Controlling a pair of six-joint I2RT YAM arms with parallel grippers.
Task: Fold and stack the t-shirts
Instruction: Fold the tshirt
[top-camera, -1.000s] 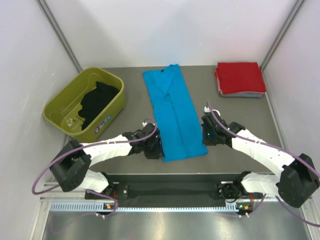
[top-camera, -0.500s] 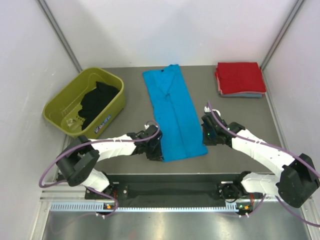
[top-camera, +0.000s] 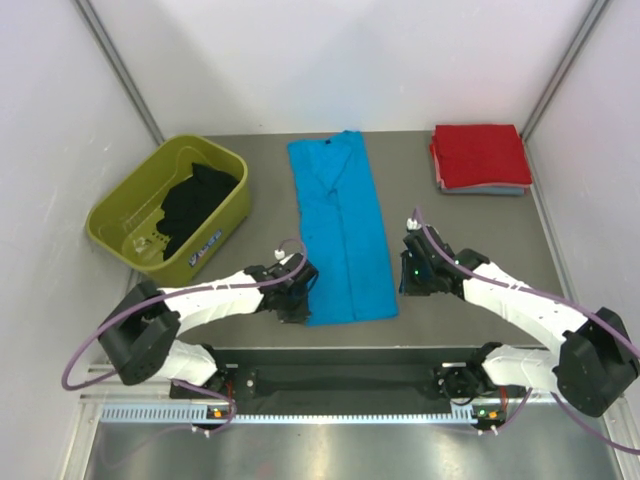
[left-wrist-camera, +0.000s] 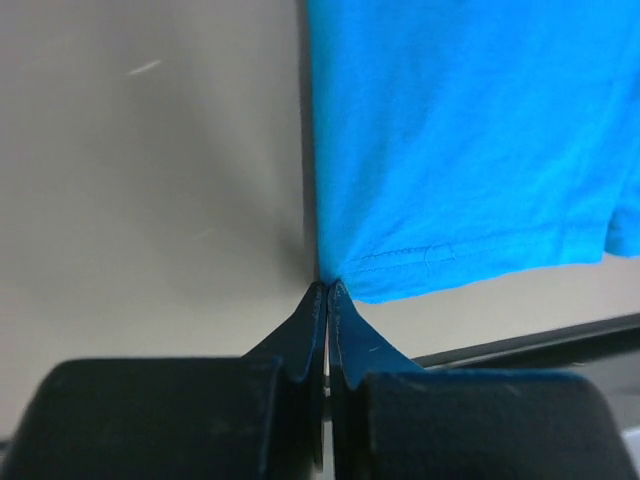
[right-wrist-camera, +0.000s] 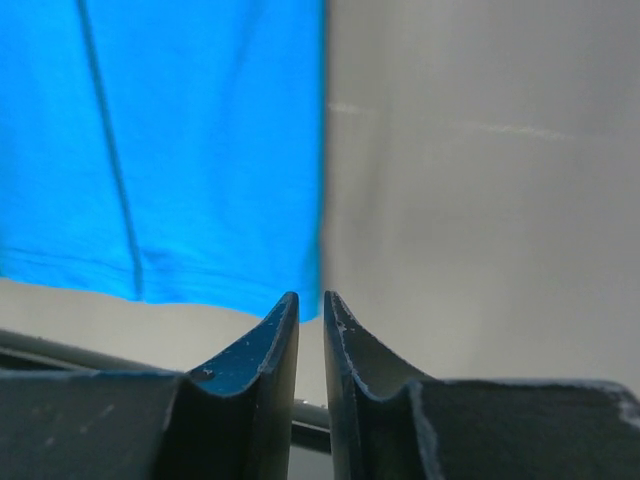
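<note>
The turquoise t-shirt (top-camera: 342, 230) lies as a long narrow strip down the middle of the table. My left gripper (top-camera: 298, 300) is at its near left corner, and in the left wrist view the left gripper (left-wrist-camera: 327, 285) is shut, its tips pinching the hem corner of the turquoise t-shirt (left-wrist-camera: 460, 130). My right gripper (top-camera: 405, 280) stands by the near right corner. In the right wrist view the right gripper (right-wrist-camera: 310, 295) shows a narrow gap with nothing in it, and the turquoise t-shirt (right-wrist-camera: 170, 150) lies just beyond its left tip.
A folded red t-shirt (top-camera: 480, 153) rests on a grey-blue one (top-camera: 480, 189) at the back right. An olive-green tub (top-camera: 215, 238) at the left holds a black t-shirt (top-camera: 195, 200). The table's near edge (top-camera: 350, 352) runs just on the near side of both grippers.
My left gripper closed on the shirt's corner and drew it leftward, so the strip's near end shifted left. The right gripper's jaws parted a little and lie clear of the cloth.
</note>
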